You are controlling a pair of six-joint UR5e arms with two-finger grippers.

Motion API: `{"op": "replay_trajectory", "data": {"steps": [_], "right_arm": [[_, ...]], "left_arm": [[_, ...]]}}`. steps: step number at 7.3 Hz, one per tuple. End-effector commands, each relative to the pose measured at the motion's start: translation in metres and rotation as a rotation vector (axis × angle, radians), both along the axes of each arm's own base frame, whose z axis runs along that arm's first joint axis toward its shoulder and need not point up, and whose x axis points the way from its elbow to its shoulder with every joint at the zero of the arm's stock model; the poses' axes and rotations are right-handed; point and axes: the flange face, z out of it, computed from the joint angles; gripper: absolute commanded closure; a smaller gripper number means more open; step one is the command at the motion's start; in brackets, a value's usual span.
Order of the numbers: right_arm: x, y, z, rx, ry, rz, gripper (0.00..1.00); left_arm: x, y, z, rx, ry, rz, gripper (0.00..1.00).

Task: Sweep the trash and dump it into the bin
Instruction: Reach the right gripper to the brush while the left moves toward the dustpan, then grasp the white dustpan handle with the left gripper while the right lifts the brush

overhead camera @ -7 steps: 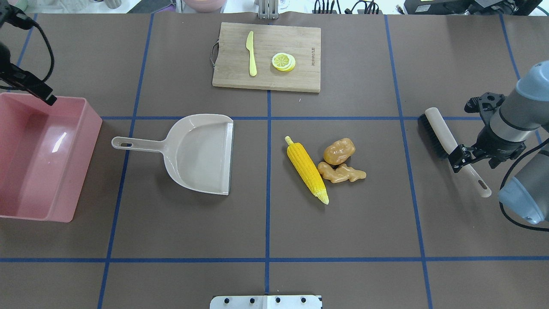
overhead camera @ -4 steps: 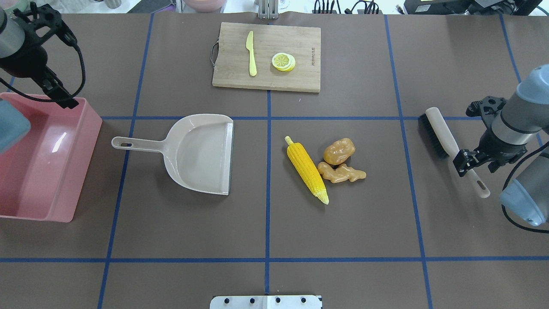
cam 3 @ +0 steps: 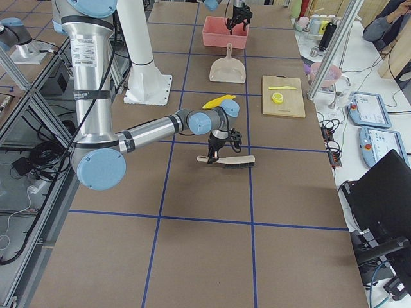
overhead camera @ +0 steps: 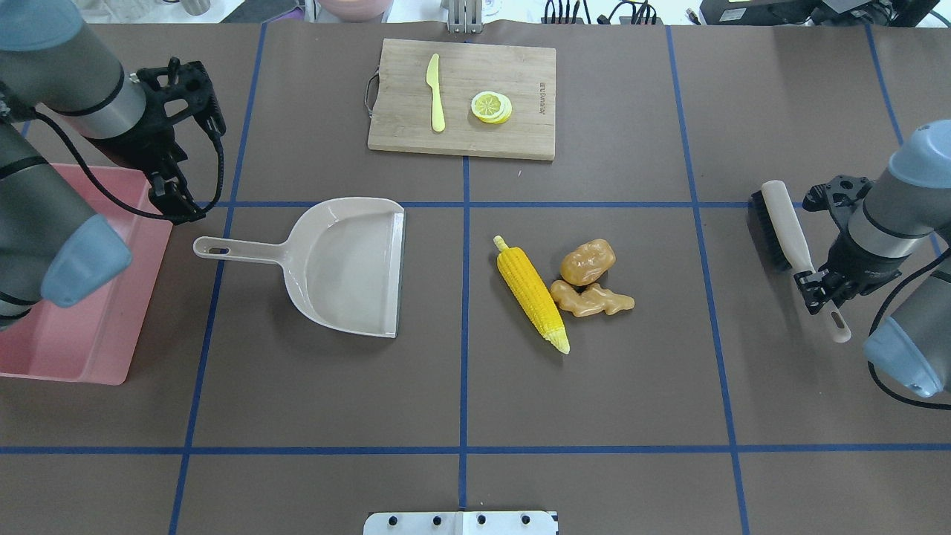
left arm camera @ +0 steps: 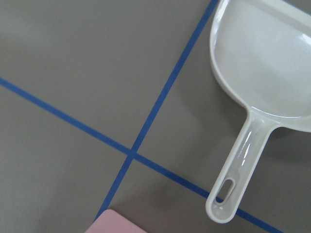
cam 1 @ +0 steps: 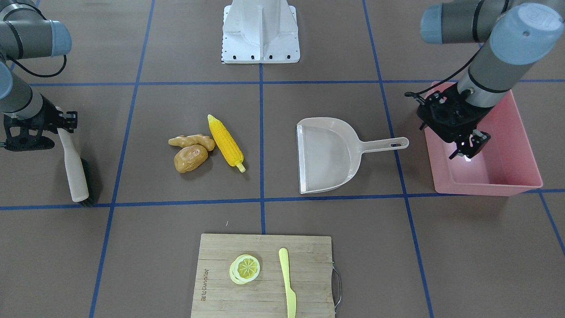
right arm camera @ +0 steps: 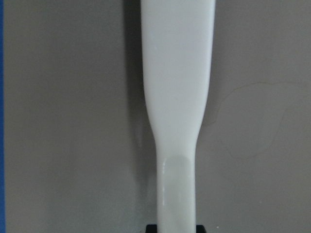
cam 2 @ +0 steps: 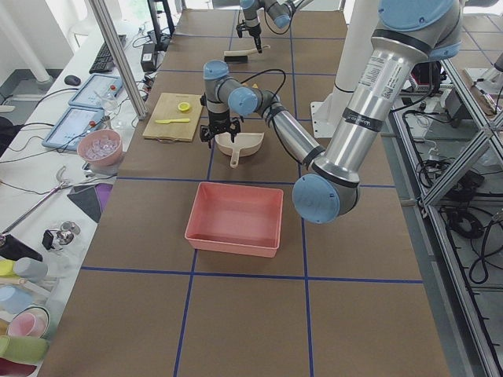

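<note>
The trash lies right of centre: a yellow corn cob (overhead camera: 531,293) (cam 1: 226,140), a brown potato (overhead camera: 587,261) (cam 1: 190,158) and a tan ginger root (overhead camera: 592,299) (cam 1: 192,141). The pink bin (overhead camera: 111,327) (cam 1: 485,187) stands at the table's left end. My left gripper (overhead camera: 177,199) (cam 1: 468,148) hovers over the bin's far right corner, beside the beige dustpan's (overhead camera: 342,260) (left arm camera: 262,58) handle; it looks open and empty. My right gripper (overhead camera: 817,286) (cam 1: 62,128) is shut on the handle of a brush (overhead camera: 780,223) (right arm camera: 177,73) at the right end.
A wooden cutting board (overhead camera: 520,67) at the far middle carries a pale yellow knife (overhead camera: 435,93) and a lemon slice (overhead camera: 490,106). Blue tape lines cross the brown table. The dustpan's open mouth faces the trash.
My left arm has swung in from the left, bringing its gripper over the bin's corner near the dustpan handle. My right gripper has shifted the brush rightward and turned it more upright.
</note>
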Motion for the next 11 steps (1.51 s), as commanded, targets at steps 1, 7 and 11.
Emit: {"op": "replay_trajectory", "data": {"steps": [1, 7, 11], "right_arm": [[-0.002, 0.001, 0.001, 0.001, 0.0, -0.007, 0.66], [0.019, -0.016, -0.022, 0.036, -0.036, 0.04, 1.0], [0.04, -0.061, -0.054, 0.065, -0.044, 0.084, 1.0]], "left_arm": [[0.032, 0.013, 0.005, 0.063, 0.01, 0.108, 0.01], [0.104, 0.041, 0.049, 0.142, 0.015, 0.255, 0.02], [0.11, 0.036, 0.065, 0.133, -0.008, 0.252, 0.02]]}}
